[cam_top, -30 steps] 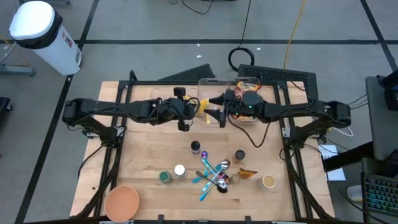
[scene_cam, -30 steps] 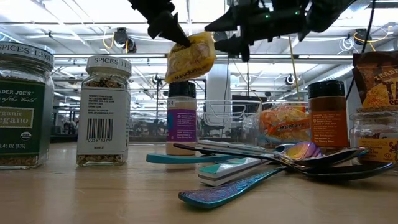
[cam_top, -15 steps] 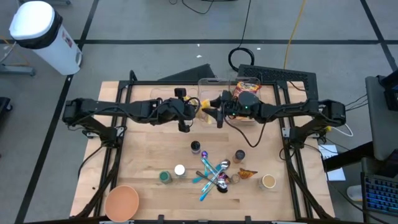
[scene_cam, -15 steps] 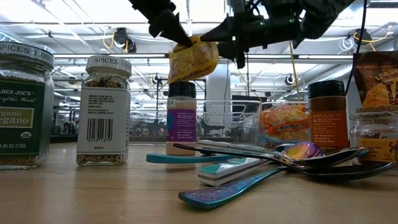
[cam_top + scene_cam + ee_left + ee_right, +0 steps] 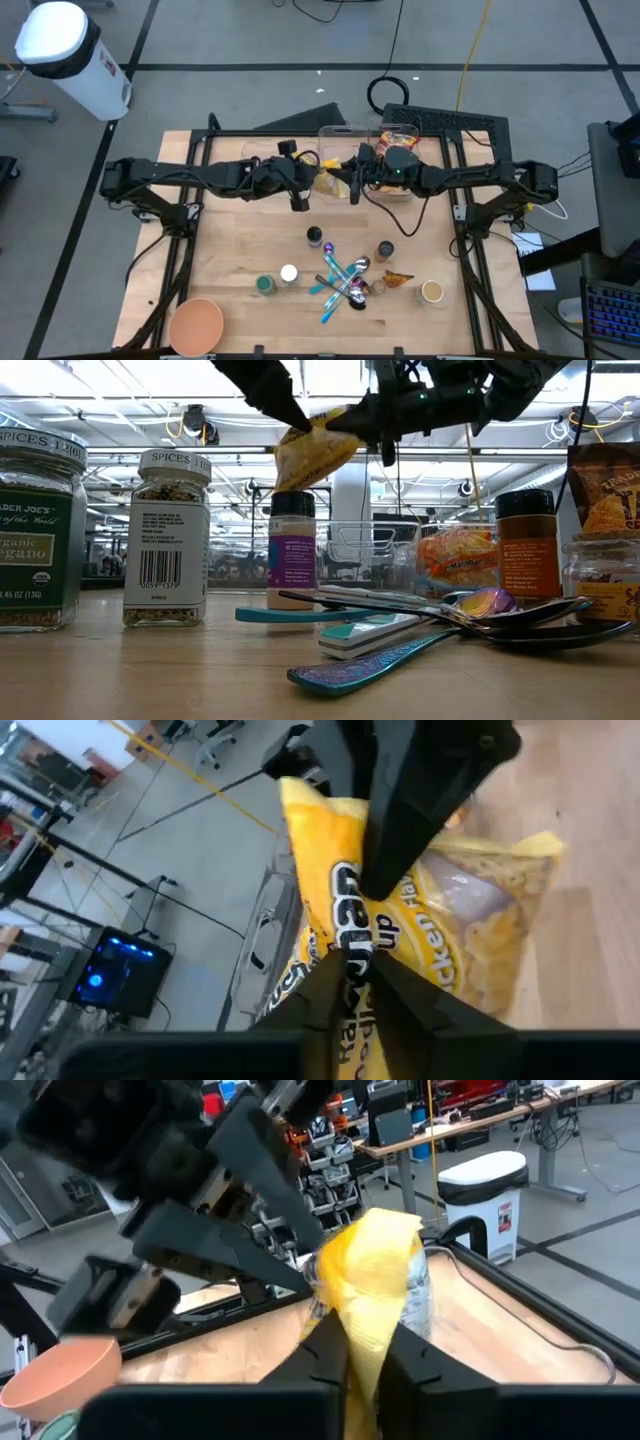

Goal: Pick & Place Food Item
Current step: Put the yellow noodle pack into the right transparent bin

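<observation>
- While both arms are meeting above the far middle of the table (image 5: 240, 250), the yellow noodle packet (image 5: 329, 180) is hanging in the air between the two grippers, clear of the wood.
- The right gripper (image 5: 352, 183) is pinching the packet's one end, its fingers (image 5: 322, 1342) pressed narrowly together on the yellow wrapper (image 5: 372, 1285).
- The left gripper (image 5: 306, 183) is sitting at the packet's opposite end; its fingertips (image 5: 340, 982) are lying against the wrapper (image 5: 420, 920), but whether they are gripping or loosening I cannot tell.
- Seen from table height, the packet (image 5: 312, 452) is hanging tilted, with the left gripper (image 5: 296, 422) touching its upper corner and the right gripper (image 5: 345, 422) on the other top edge.
- Below and nearer the camera, spice jars (image 5: 167, 540) and spoons (image 5: 440, 615) are standing on the table, well apart from the packet.
- A clear bin (image 5: 345, 145) is sitting just behind the grippers.
</observation>
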{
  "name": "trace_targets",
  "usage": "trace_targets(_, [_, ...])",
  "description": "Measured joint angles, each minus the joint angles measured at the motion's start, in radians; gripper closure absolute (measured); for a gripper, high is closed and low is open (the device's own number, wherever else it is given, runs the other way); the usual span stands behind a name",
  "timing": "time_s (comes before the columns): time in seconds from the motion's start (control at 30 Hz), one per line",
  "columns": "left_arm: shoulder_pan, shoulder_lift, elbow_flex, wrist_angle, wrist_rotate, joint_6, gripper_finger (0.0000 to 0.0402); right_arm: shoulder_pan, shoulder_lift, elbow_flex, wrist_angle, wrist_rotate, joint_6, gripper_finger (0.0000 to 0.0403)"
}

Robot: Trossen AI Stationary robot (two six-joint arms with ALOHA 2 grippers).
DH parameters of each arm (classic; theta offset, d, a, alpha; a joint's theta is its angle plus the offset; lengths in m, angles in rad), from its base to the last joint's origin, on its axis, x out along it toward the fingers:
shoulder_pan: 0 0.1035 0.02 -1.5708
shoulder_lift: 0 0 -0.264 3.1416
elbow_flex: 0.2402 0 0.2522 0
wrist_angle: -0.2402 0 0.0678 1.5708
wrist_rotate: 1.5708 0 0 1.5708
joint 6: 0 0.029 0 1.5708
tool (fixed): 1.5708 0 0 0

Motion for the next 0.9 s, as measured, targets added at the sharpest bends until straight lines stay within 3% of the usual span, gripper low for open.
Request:
trace_targets(0.23, [-0.004, -0.084, 0.000, -0.003, 0.001, -0.048, 0.0230, -0.017, -0.127, 0.000, -0.142, -0.002, -0.042, 0.0402])
trace_targets(0.4, [0.033, -0.145, 0.000, -0.038, 0.062, -0.097, 0.0187, -0.072, -0.262, 0.000, -0.340, 0.013, -0.067, 0.0402])
trace_targets(0.63, [0.099, -0.132, -0.001, -0.130, 0.115, -0.178, 0.0172, -0.223, -0.422, 0.000, -0.668, 0.207, -0.095, 0.0403])
trace_targets(0.83, [0.127, -0.128, -0.056, -0.116, 0.116, -0.235, 0.0172, -0.361, -0.468, -0.006, -0.860, 0.204, -0.090, 0.0403])
trace_targets(0.9, [0.128, -0.128, -0.064, -0.117, 0.115, -0.254, 0.0172, -0.396, -0.473, -0.033, -0.840, 0.140, -0.069, 0.0403])
